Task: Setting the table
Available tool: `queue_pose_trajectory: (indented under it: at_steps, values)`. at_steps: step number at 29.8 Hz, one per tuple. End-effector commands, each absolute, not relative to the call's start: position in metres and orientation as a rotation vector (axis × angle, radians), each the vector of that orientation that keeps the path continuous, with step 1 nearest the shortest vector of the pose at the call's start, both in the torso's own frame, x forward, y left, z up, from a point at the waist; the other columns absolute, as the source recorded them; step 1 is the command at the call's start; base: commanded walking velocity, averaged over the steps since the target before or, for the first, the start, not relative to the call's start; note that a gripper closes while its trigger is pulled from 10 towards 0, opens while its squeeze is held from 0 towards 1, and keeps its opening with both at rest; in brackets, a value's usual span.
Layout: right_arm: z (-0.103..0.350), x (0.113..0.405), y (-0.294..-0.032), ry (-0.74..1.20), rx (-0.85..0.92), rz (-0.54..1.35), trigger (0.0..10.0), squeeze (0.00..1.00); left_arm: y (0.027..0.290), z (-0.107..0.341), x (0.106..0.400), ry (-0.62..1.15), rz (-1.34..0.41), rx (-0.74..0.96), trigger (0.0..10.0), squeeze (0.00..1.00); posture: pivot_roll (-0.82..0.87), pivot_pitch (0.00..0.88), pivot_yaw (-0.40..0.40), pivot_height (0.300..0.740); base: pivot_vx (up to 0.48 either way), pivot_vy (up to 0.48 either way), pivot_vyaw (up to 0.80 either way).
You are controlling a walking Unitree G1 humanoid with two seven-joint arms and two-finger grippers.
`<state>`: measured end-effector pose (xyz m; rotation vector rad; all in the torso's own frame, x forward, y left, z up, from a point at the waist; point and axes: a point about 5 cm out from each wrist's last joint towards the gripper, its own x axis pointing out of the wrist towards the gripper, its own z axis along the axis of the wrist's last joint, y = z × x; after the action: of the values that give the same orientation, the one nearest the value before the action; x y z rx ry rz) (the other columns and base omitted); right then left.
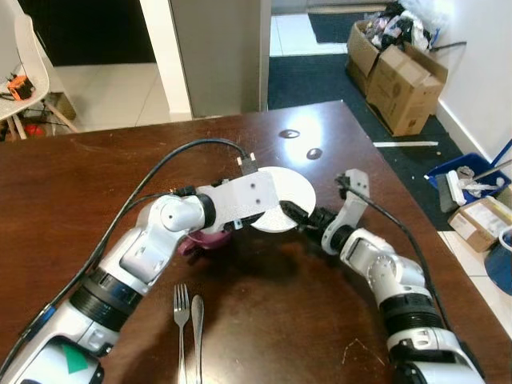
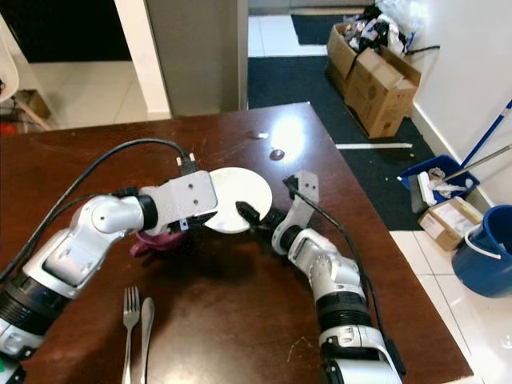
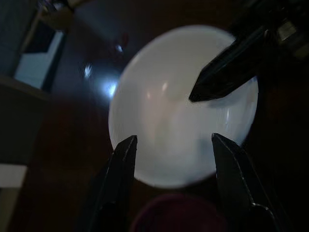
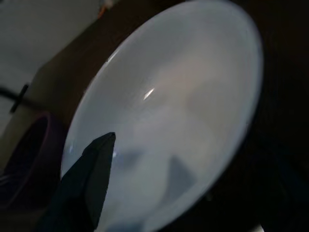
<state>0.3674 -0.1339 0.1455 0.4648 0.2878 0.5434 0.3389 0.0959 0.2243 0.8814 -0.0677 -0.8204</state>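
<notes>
- A white plate (image 1: 284,200) is tilted up off the dark table (image 1: 72,192), between the two grippers.
- The left gripper (image 3: 171,145) hovers over the plate's near edge, its fingers (image 3: 120,159) spread apart with nothing between them.
- The right gripper (image 1: 290,212) reaches onto the plate's rim from the other side; one black finger (image 4: 89,179) lies over the white surface. Whether its jaws grip the rim, I cannot tell.
- A purple cup (image 1: 206,240) sits just behind the left jaws, touching or nearly touching the plate's edge.
- A fork (image 1: 182,320) and knife (image 1: 197,324) lie side by side well behind the left jaws, near the table's front edge.
</notes>
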Motion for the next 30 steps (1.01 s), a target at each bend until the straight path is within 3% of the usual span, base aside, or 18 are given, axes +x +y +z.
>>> queue_pose_trajectory:
  at_steps: [1,3,4,5,6,13,30]
  values:
    - [0.133,0.364,-0.128,0.362,0.466,0.567,10.0,0.00,0.104,0.220,0.337,-0.030,-0.820,0.870,10.0,0.00,0.11,0.165,0.123,0.740,0.000,0.000,0.00]
    - [0.126,0.365,-0.126,0.412,0.454,0.563,10.0,0.00,0.113,0.215,0.333,0.002,-0.823,0.888,10.0,0.00,0.11,0.172,0.120,0.740,0.000,0.000,0.00]
    - [0.123,0.366,-0.126,0.435,0.452,0.555,6.9,0.00,0.117,0.213,0.331,0.016,-0.826,0.898,10.0,0.00,0.11,0.177,0.118,0.740,0.000,0.000,0.00]
    - [0.122,0.366,-0.126,0.448,0.452,0.549,6.9,0.00,0.118,0.212,0.330,0.023,-0.829,0.904,10.0,0.00,0.11,0.177,0.118,0.740,0.000,0.000,0.00]
    - [0.122,0.367,-0.126,0.450,0.465,0.548,0.0,0.00,0.124,0.209,0.327,0.042,-0.834,0.902,10.0,0.00,0.11,0.181,0.120,0.740,0.000,0.000,0.00]
    - [0.131,0.372,-0.127,0.421,0.538,0.571,0.0,0.00,0.138,0.209,0.318,0.076,-0.817,0.838,10.0,0.00,0.11,0.178,0.121,0.740,0.000,0.000,0.00]
    - [0.157,0.381,-0.136,0.281,0.575,0.545,0.0,0.00,0.141,0.220,0.321,0.057,-0.746,0.760,10.0,0.00,0.09,0.133,0.124,0.740,0.000,0.000,0.00]
